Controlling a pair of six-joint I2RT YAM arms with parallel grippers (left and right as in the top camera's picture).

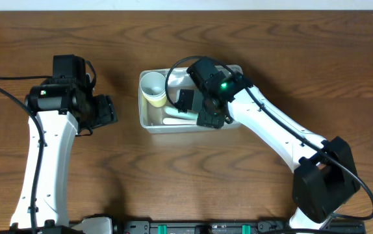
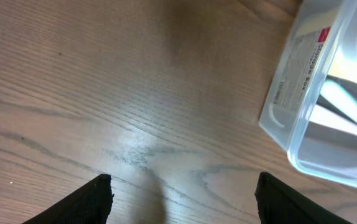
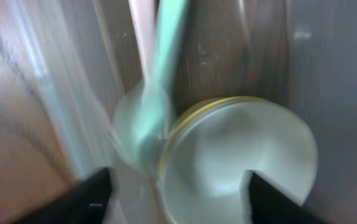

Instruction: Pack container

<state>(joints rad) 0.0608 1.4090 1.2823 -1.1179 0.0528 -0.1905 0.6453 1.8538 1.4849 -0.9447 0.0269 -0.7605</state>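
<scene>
The clear plastic container (image 1: pixel 145 121) sits at the table's centre. In it are an upright white cup with a yellow lower part and a pale green utensil (image 1: pixel 177 116). My right gripper (image 1: pixel 198 109) is open and empty, reaching down into the container. The right wrist view is blurred; it shows the open jaws (image 3: pixel 178 199) just above the cup (image 3: pixel 241 162) and the green utensil (image 3: pixel 160 68). My left gripper (image 1: pixel 105 110) is open and empty, left of the container. In the left wrist view its jaws (image 2: pixel 183 199) hover over bare wood, with the container's corner (image 2: pixel 290 93) at the right.
The wooden table (image 1: pixel 290 58) extends on all sides of the container. A white label with a red patch (image 2: pixel 306 62) is on the container's side wall. The arm bases stand at the front edge.
</scene>
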